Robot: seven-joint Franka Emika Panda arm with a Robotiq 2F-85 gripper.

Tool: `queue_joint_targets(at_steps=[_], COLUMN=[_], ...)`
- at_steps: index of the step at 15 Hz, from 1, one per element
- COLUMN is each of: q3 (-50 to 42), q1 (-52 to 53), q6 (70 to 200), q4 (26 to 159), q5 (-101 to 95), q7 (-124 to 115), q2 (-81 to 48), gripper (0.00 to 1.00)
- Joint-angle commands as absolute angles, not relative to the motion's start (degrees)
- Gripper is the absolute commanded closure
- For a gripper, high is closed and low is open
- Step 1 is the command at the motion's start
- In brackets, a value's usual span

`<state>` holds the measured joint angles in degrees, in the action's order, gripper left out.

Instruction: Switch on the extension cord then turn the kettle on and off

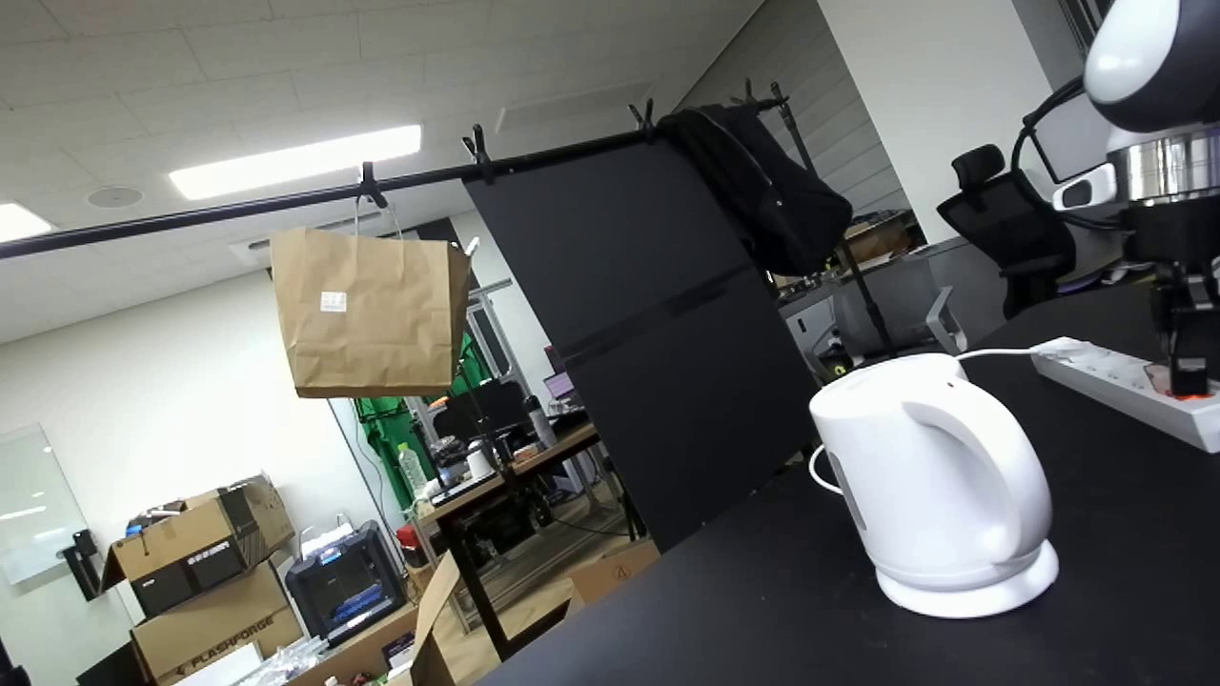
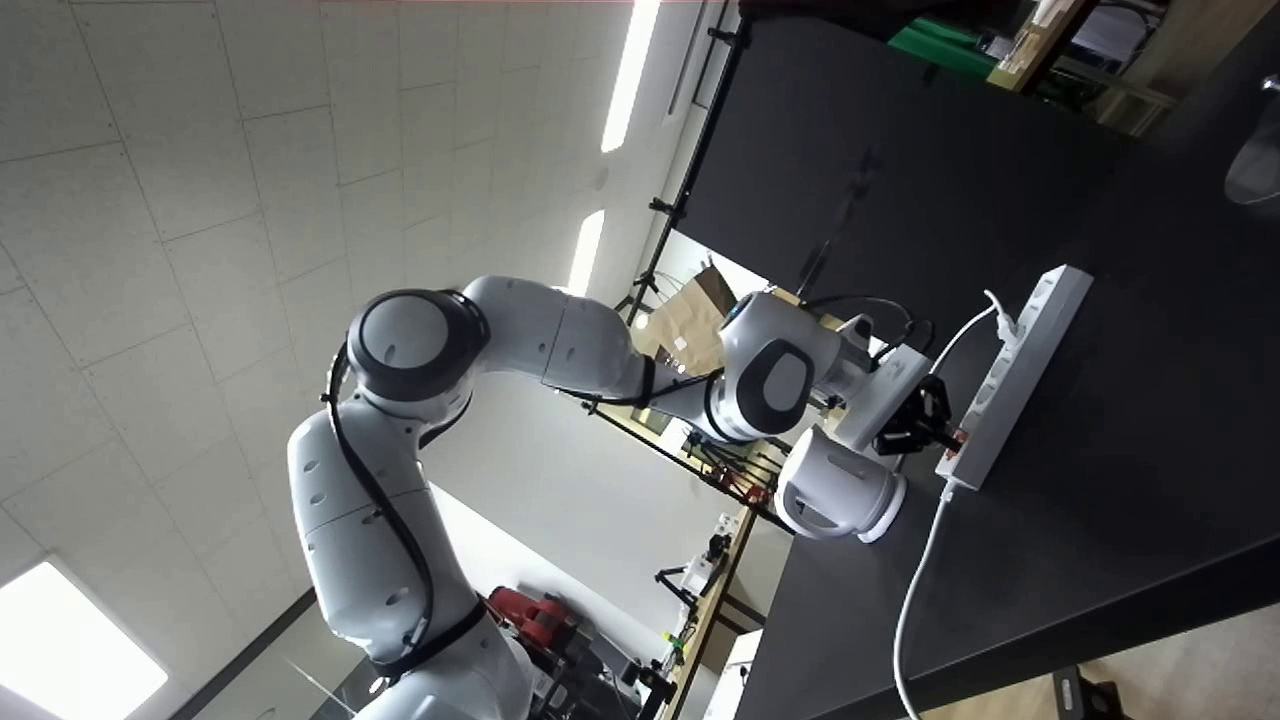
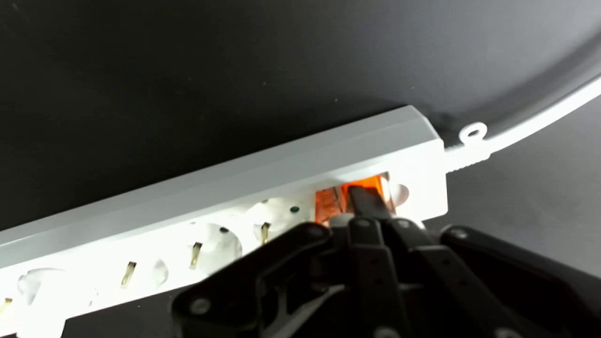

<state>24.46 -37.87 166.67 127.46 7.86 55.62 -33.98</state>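
Note:
The extension cord point(image 3: 225, 185), a long white power strip, lies on the black table and shows in both exterior views point(image 1: 1106, 372) point(image 2: 1025, 370). At its cable end sits a red-orange switch point(image 3: 327, 205), whose right part glows bright orange. My gripper point(image 3: 368, 197) is shut with nothing held; its tips meet the glowing part of the switch and cover much of it. From an exterior view the gripper point(image 2: 948, 438) points down onto that end of the strip. The glossy white kettle point(image 1: 915, 476) stands upright on its round base, close beside the gripper; the wrist view does not include it.
A white cable point(image 3: 540, 119) leaves the strip's switch end and hangs over the table edge in an exterior view. Toward the strip's far end a white plug point(image 2: 1006, 327) is inserted, its thin cord running toward the kettle. A black panel point(image 1: 686, 381) hangs behind the table.

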Motion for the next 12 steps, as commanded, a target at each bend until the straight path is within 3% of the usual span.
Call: queue_joint_targets(at_steps=[1, 12], q3=[25.98, 19.24], q1=[-41.11, -34.25], q6=[167.59, 165.84], q4=[125.17, 124.53], q5=[8.77, 6.58], q7=[59.97, 56.86], q2=[-40.93, -39.77], gripper=[1.00, 1.00])
